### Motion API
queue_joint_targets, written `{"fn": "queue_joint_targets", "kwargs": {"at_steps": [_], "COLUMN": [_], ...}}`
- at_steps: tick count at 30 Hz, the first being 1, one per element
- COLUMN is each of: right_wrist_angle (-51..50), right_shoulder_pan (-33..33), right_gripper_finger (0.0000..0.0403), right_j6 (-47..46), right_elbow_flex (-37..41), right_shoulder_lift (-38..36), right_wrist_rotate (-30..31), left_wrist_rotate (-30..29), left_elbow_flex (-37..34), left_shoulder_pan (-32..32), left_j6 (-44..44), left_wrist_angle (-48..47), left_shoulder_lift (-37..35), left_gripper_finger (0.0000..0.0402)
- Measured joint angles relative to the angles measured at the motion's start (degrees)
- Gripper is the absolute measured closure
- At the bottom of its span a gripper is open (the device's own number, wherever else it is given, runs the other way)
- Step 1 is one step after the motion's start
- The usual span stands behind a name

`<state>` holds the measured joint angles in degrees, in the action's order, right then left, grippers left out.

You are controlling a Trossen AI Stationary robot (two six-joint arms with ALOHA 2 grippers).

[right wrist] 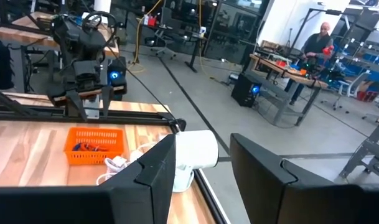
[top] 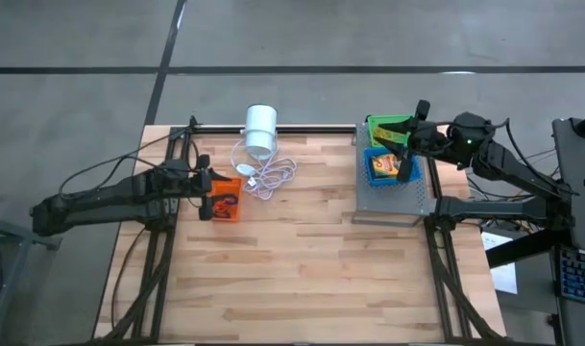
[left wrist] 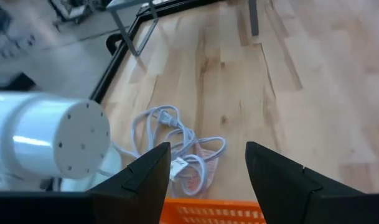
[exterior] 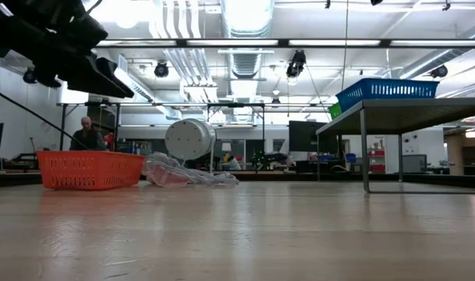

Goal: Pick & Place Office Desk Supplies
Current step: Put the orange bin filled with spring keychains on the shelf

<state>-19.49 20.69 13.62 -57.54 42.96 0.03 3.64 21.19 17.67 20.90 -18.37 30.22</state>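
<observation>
Apparently the open left tool [top: 207, 192] hovers over the orange basket [top: 225, 201], lying lengthwise across the table.

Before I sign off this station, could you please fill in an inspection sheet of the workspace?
Surface: wooden table, near half bare.
Job's things: orange basket at left; blue basket with a crayon box and green basket on the grey tray.
Clutter: white cylinder.
Grippers: left hand open over the orange basket; right hand open over the green basket, holding nothing seen.
Cables: white cord coiled beside the cylinder.
Surroundings: person at a bench beyond the table.
</observation>
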Motion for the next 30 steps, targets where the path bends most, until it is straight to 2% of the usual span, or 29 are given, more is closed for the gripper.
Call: {"fn": "queue_joint_targets", "kwargs": {"at_steps": [5, 8, 9, 12, 14, 18, 22, 25, 30], "right_wrist_angle": [0.0, 0.0, 0.0, 0.0, 0.0, 0.0, 0.02, 0.0, 0.0], "right_shoulder_pan": [-0.04, -0.04, -0.04, -0.04, -0.04, -0.04, -0.04, -0.04, -0.04], "right_gripper_finger": [0.0262, 0.0263, 0.0264, 0.0264, 0.0264, 0.0264, 0.0264, 0.0264, 0.0264], "right_j6": [0.04, -0.1, -0.02, -0.08, 0.01, -0.07, -0.09, -0.01, -0.03], "right_elbow_flex": [0.02, 0.02, 0.02, 0.02, 0.02, 0.02, 0.02, 0.02, 0.04], "right_shoulder_lift": [0.0, 0.0, 0.0, 0.0, 0.0, 0.0, 0.0, 0.0, 0.0], "right_wrist_rotate": [0.0, 0.0, 0.0, 0.0, 0.0, 0.0, 0.0, 0.0, 0.0], "left_wrist_rotate": [0.0, 0.71, 0.87, 1.82, 0.34, -5.8, -15.69, -16.32, -16.11], "left_elbow_flex": [0.0, 0.0, 0.0, 0.0, 0.0, 0.2, 0.87, 3.57, 10.11], "left_shoulder_pan": [0.0, 0.0, 0.0, 0.0, 0.07, 0.05, 0.28, 1.23, 2.27], "left_j6": [2.73, -1.94, -5.54, -25.67, -31.62, -27.11, -39.49, -39.28, -35.67], "left_wrist_angle": [0.12, 2.49, 3.65, 7.07, 9.4, 9.64, 5.19, -2.06, -8.37], "left_shoulder_lift": [0.01, 0.01, 0.01, 0.01, -0.01, 0.52, 4.33, 8.95, 18.82], "left_gripper_finger": [0.019, 0.019, 0.019, 0.019, 0.019, 0.019, 0.019, 0.019, 0.019]}}
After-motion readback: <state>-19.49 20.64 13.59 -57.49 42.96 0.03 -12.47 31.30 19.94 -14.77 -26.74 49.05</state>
